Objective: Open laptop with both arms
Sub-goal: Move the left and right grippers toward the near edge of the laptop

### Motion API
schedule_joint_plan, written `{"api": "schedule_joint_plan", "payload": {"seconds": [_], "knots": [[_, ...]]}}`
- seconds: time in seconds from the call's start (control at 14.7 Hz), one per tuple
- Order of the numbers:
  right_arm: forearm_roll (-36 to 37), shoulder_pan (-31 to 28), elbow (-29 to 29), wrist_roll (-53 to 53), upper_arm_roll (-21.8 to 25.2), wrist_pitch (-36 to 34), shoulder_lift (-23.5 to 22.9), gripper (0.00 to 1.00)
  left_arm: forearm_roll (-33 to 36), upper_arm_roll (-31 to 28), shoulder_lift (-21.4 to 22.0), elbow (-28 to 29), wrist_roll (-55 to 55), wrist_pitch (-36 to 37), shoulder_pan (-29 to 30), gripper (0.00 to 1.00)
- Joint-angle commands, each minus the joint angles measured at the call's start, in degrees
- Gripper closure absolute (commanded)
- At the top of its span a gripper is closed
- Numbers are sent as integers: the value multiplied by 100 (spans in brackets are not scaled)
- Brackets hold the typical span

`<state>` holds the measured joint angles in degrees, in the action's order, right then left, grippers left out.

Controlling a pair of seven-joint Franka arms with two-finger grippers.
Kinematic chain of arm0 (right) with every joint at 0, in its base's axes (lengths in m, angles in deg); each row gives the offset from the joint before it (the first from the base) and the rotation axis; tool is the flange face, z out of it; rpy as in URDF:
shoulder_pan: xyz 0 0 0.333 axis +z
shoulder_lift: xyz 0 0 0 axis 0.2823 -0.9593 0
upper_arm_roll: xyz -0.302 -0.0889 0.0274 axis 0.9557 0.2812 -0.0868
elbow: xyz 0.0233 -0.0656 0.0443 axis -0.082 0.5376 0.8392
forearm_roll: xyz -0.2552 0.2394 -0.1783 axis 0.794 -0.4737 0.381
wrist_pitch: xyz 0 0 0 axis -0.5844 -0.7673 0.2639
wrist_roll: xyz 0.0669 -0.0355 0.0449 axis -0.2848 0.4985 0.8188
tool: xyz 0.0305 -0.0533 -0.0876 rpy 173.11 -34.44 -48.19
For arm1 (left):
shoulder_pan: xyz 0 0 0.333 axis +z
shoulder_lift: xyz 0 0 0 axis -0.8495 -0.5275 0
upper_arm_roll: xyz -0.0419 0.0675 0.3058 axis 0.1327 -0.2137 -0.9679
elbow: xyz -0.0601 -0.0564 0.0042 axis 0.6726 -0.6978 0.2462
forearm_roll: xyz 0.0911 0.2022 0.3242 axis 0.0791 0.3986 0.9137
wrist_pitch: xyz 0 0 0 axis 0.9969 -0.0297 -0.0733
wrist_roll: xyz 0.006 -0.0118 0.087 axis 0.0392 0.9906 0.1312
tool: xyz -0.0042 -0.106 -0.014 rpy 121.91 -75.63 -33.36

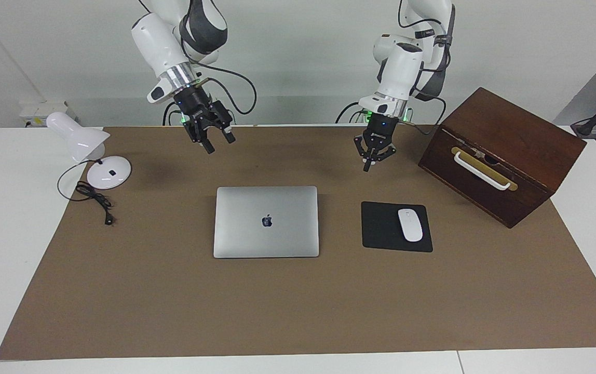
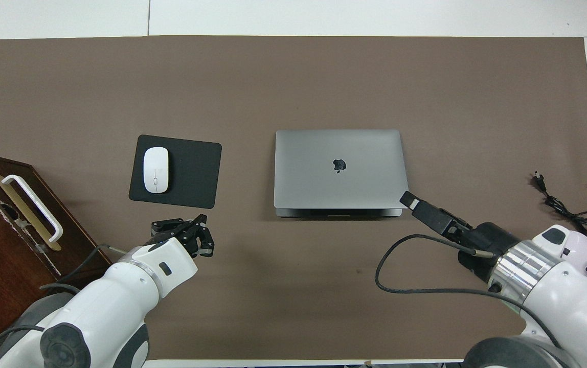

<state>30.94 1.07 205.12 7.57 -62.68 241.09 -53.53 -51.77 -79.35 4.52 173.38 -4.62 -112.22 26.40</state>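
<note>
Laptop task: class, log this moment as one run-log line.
laptop: closed, flat on mat | left gripper: shut, raised beside mouse pad | right gripper: open, raised near laptop | contact: none

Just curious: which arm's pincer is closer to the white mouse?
Left. The left pincer hangs over the mat close to the mouse; the right pincer hangs with the laptop between them.

So the laptop sits mid-mat, mouse pad beside it toward the left arm's end with the mouse on it, and the lamp at the right arm's end.
</note>
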Motion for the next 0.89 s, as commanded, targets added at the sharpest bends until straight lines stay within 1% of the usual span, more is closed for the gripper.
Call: {"api": "schedule_joint_plan", "payload": {"seconds": [0.0,0.2,0.34,0.61,0.82], "knots": [[-400,11,235,-514,-297,234,278,0,-57,-68,-659,67,81,-946,-382,100],[-831,11,392,-1216,-568,243,384,0,-66,-68,-1029,67,90,-1492,-558,100],[-858,11,498,-1927,-780,234,411,0,-57,-68,-1152,67,90,-1739,-664,100],[-858,11,516,-2877,-1009,129,376,0,-66,-68,-1618,67,108,-2512,-840,100],[-858,-24,516,-3064,-1088,-170,192,0,-84,-68,-2040,23,108,-2978,-963,100]]}}
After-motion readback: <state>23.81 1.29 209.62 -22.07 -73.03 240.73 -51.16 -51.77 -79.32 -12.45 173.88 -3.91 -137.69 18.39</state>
